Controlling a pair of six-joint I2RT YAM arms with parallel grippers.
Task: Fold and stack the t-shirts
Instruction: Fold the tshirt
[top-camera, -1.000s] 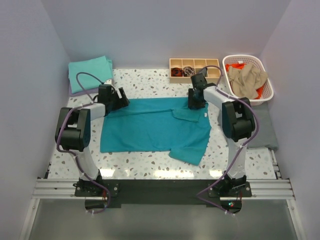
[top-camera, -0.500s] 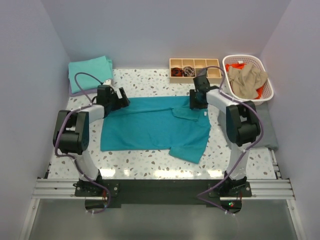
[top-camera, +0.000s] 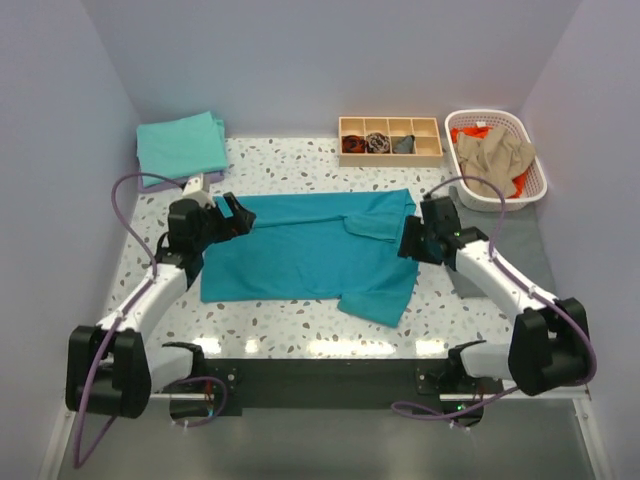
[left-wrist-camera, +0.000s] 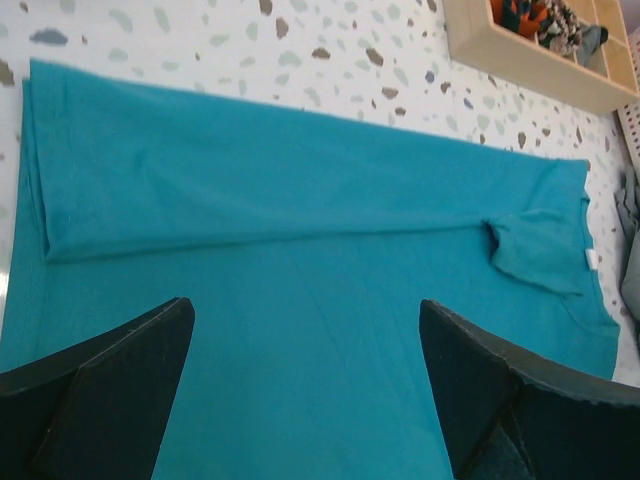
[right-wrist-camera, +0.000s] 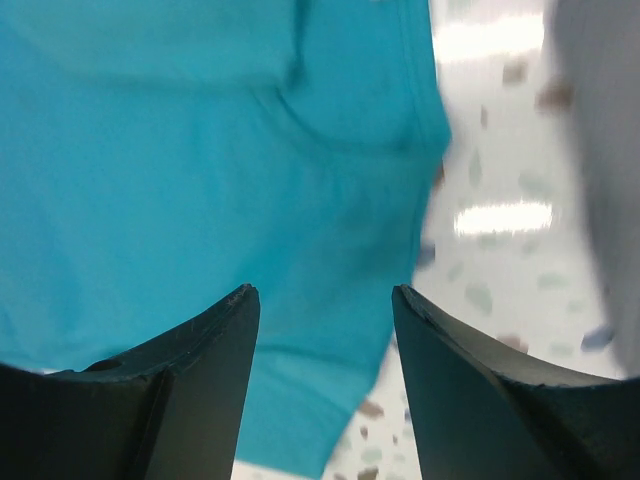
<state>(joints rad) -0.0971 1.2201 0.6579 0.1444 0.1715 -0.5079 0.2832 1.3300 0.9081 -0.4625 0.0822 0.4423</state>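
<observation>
A deep teal t-shirt (top-camera: 305, 250) lies spread on the speckled table, its far edge folded over toward the middle and one sleeve tucked in. It fills the left wrist view (left-wrist-camera: 300, 250) and the right wrist view (right-wrist-camera: 200, 170). My left gripper (top-camera: 232, 212) is open and empty at the shirt's left edge. My right gripper (top-camera: 410, 240) is open and empty over the shirt's right edge. A folded aqua-green t-shirt (top-camera: 180, 147) lies at the back left. Tan (top-camera: 495, 155) and orange (top-camera: 470, 133) shirts sit in the basket.
A white lattice basket (top-camera: 535, 185) stands at the back right. A wooden compartment tray (top-camera: 390, 137) sits at the back middle, also in the left wrist view (left-wrist-camera: 520, 55). A grey cloth (top-camera: 520, 245) lies at the right edge.
Both arms have pulled back toward the near side and risen. The left gripper moved slightly left, the right gripper moved right and nearer. The shirt's far edge now lies flat, released.
</observation>
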